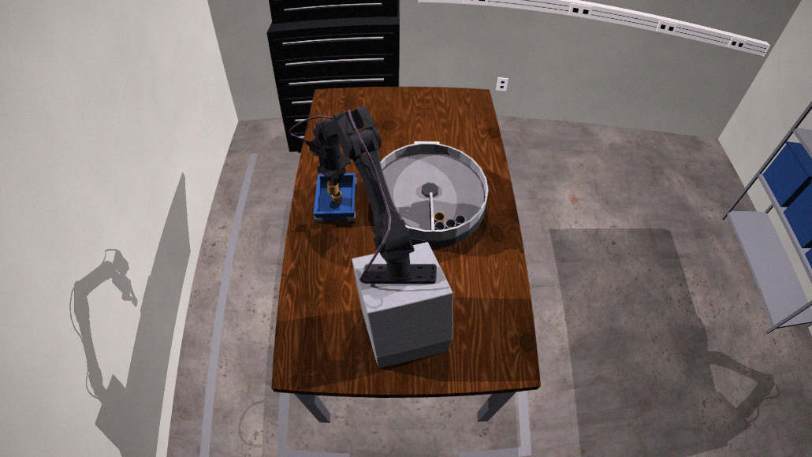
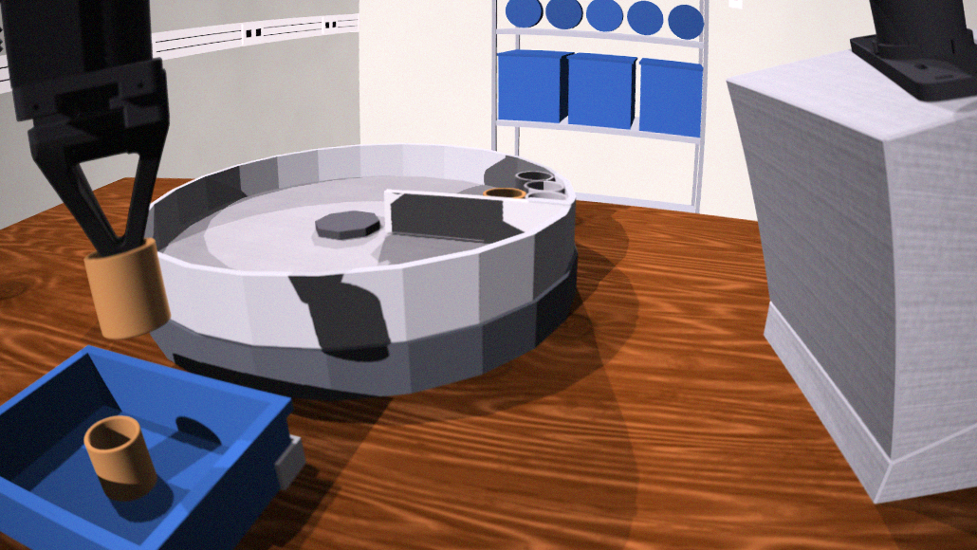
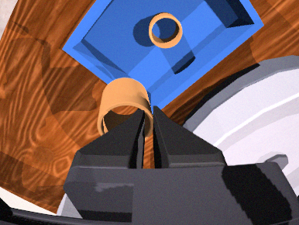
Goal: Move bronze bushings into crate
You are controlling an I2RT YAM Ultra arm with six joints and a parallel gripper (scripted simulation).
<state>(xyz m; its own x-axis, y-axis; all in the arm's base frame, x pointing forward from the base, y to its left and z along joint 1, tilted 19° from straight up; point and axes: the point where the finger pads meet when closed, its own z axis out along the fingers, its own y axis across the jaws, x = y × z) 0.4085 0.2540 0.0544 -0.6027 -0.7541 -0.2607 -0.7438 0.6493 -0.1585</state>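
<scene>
My gripper (image 2: 116,246) is shut on the rim of a bronze bushing (image 2: 127,286) and holds it upright in the air, above the blue crate over its back part in the top view. In the wrist view the held bushing (image 3: 124,103) hangs over the crate's near wall (image 3: 155,30). A second bronze bushing (image 2: 120,456) stands inside the crate; it also shows in the wrist view (image 3: 165,30). The grey turntable (image 2: 369,252) holds one more bronze bushing (image 2: 504,192) and several dark and grey bushings (image 2: 540,184) beside its white divider (image 2: 451,214).
The arm's grey pedestal (image 2: 868,259) stands on the wooden table to the right of the turntable. A black drawer cabinet (image 1: 333,57) stands behind the table. A shelf with blue bins (image 2: 601,88) is against the far wall.
</scene>
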